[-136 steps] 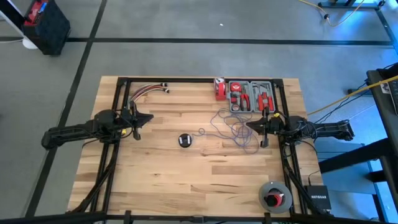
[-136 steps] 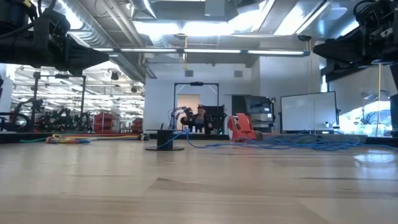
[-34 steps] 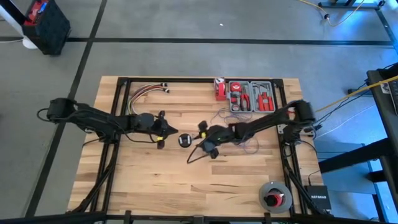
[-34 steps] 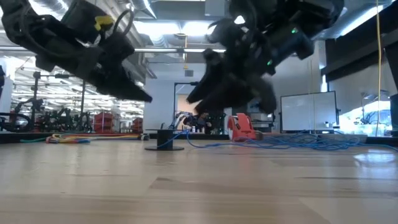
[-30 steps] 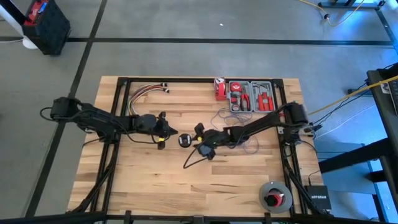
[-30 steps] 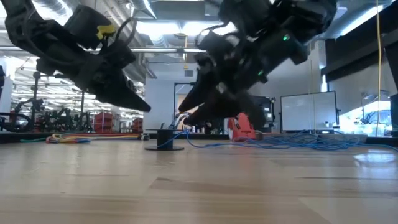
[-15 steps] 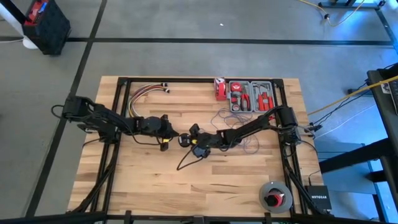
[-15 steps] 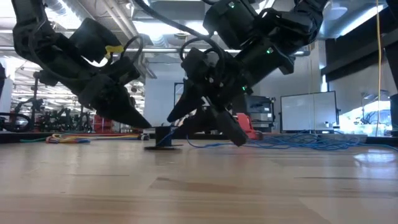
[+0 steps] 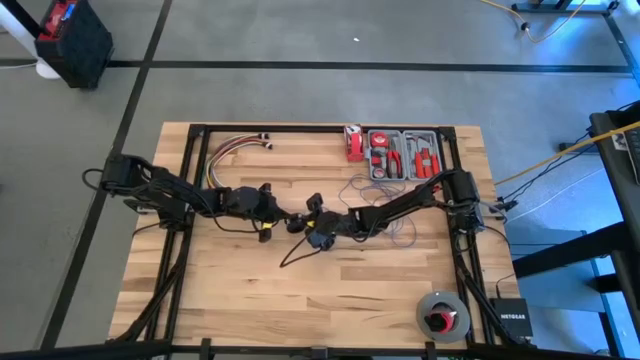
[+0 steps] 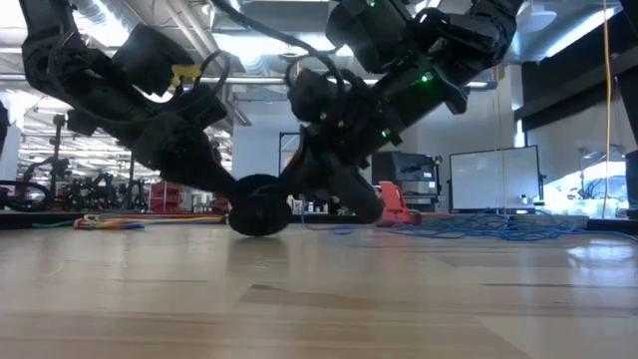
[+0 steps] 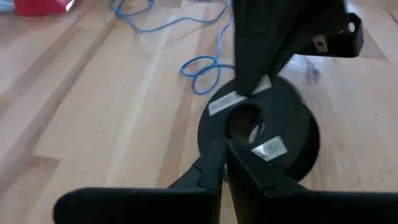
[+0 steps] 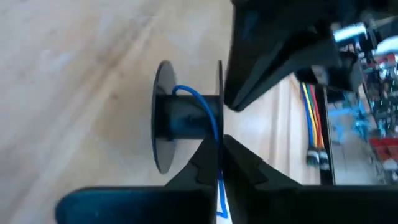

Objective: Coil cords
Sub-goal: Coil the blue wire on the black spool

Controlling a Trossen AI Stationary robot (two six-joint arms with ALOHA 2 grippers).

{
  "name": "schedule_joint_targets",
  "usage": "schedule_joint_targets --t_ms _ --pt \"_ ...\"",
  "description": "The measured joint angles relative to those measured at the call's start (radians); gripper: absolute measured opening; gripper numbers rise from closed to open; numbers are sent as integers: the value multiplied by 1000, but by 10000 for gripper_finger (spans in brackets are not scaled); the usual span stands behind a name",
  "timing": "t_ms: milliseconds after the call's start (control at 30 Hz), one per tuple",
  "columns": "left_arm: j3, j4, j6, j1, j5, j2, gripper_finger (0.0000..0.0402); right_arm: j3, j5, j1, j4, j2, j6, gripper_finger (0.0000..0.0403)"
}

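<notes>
The cord [image 9: 378, 205] is a thin blue wire, its tangle lying loose on the wood right of centre. One end runs to a small black spool [image 9: 294, 223] at mid-table and bends over the core [image 12: 194, 99]. My right gripper [image 9: 304, 222] comes from the right and is shut on the cord just beside the spool [image 12: 186, 118]. My left gripper [image 9: 277, 219] comes from the left, shut, its tips at the spool [image 11: 273, 124]. In the low view the spool [image 10: 255, 213] shows as a round dark disc between both grippers. My left gripper's shut fingertips [image 11: 214, 158] lie against the flat outer face of the spool's upper flange [image 11: 211, 134], slanting down from the table's left. My right gripper pinches the blue cord [image 12: 219, 186] between its two fingers, a short way from the spool's core. It slants down from the table's right, and the cord runs along the fingers and out past their tips onto the core.
At the far edge stand a grey tray of red tools [image 9: 403, 155], a red tape measure [image 9: 353, 143] and a bundle of coloured wires [image 9: 235, 148]. A grey and red reel [image 9: 441, 316] sits at the near right corner. Bare wood spreads along the near side.
My right gripper has moved toward the table's left, down to the spool, and has shut on the cord. My left gripper has come down and toward the right until its tips reach the spool. In the low view the spool now shows a rounder face than before.
</notes>
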Motion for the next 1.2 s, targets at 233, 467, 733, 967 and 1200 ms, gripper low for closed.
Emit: schedule_joint_targets --t_ms 233,467,733,967,1200 --pt "49 -86 56 -6 0 -99 15 -4 -10 0 -126 -60 246 9" --pt "152 -277 34 -84 -29 -183 15 -48 -118 0 -254 -205 424 7" --pt "187 -293 79 -152 -34 -167 15 -203 -188 0 32 -219 553 6" --pt "187 -280 -40 -121 -36 -165 27 -291 -188 0 253 -216 600 6" --pt "187 -181 -36 -122 -38 -79 88 -293 -166 0 261 -204 612 6"
